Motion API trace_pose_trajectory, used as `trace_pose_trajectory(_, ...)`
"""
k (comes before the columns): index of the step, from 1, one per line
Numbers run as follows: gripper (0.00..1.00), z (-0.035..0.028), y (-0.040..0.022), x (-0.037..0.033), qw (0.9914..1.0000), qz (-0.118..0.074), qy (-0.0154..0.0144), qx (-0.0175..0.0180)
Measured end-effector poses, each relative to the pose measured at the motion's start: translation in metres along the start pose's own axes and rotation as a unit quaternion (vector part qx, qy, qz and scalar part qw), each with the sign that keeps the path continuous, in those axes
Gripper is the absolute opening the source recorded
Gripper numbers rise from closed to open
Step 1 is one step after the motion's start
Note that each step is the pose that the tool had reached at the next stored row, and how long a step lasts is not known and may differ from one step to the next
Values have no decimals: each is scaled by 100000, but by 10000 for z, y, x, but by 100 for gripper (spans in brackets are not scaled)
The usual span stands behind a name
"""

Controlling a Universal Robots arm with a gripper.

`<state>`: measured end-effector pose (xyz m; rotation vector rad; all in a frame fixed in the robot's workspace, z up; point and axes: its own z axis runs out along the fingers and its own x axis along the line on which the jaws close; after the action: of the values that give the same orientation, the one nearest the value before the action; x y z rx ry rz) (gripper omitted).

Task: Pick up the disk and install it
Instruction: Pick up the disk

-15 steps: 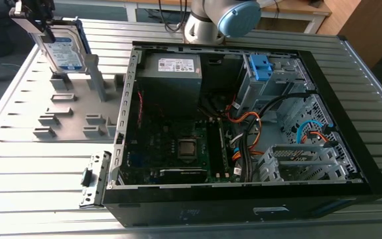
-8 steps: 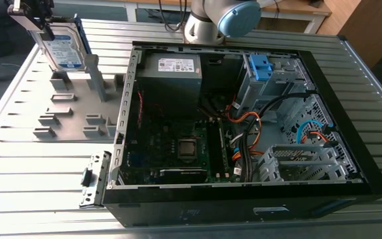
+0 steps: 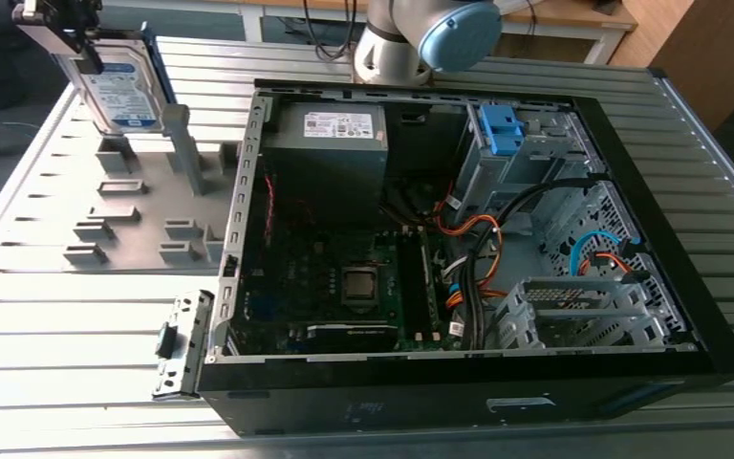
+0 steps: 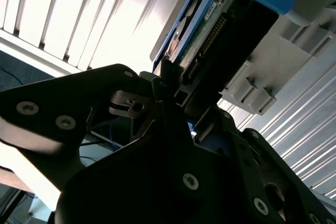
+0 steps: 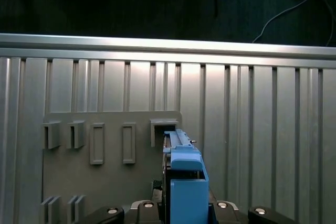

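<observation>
The disk [image 3: 118, 91], a silver drive with a blue-and-white label in a blue carrier, hangs upright at the exterior view's far left, just above the grey holder plate [image 3: 125, 220]. My gripper [image 3: 76, 43] is shut on its top edge. In the first wrist view the disk [image 5: 184, 182] is edge-on between the fingers of the gripper [image 5: 181, 208], over the plate's open slot [image 5: 164, 127]. The second wrist view has the disk [image 4: 220, 30] with its connector edge showing and the gripper [image 4: 178, 103] clamped on it.
An open black computer case [image 3: 673, 172] lies to the exterior view's right, with a drive bay and blue clip [image 3: 501, 129], cables and a motherboard inside. A grey post [image 3: 179, 143] stands on the plate beside the disk. The arm's base [image 3: 405, 38] is behind the case.
</observation>
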<state>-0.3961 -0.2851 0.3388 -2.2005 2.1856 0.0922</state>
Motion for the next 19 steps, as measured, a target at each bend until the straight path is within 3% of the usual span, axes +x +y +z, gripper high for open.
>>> trace_pose_trajectory(19, 36, -157, 2, -11, 99998, -8, -595, 6)
